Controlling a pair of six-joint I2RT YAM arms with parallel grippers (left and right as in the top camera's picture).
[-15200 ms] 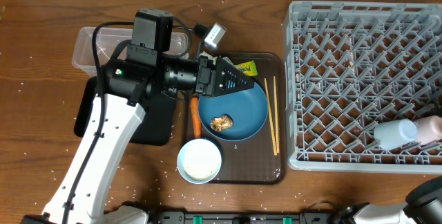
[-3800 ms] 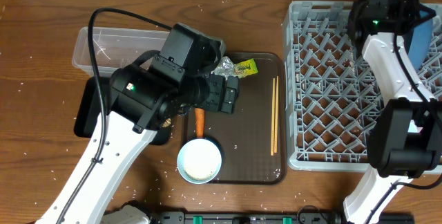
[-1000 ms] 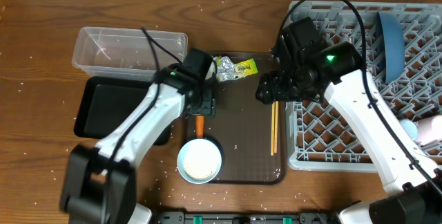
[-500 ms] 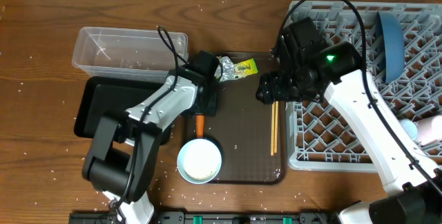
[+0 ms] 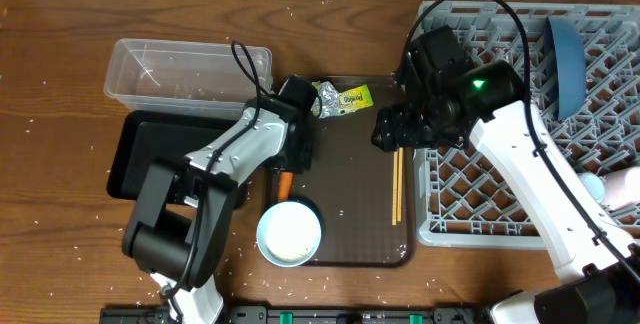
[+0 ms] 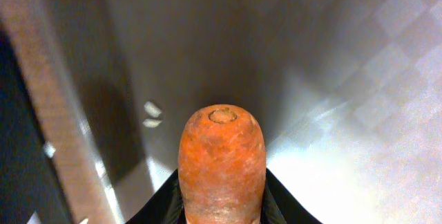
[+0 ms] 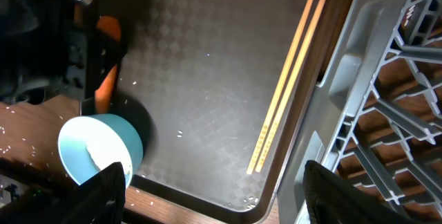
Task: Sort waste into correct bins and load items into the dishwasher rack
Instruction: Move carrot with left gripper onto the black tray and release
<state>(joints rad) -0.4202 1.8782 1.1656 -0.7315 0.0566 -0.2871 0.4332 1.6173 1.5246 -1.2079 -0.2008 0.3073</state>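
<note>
While between left fingers, carrot piece.

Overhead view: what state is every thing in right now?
Orange carrot piece: gripped by left gripper.
Right gripper: open above thin wooden chopsticks.
Dark-blue round plate: on edge in grey plastic rack.
White round bowl: upright on dark-brown tray.
Silver-and-yellow wrapper: crumpled, on tray.

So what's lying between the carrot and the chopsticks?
Only bare tray, dotted with a few white specks. The right wrist view shows that stretch clearly, from carrot to chopsticks.
</note>
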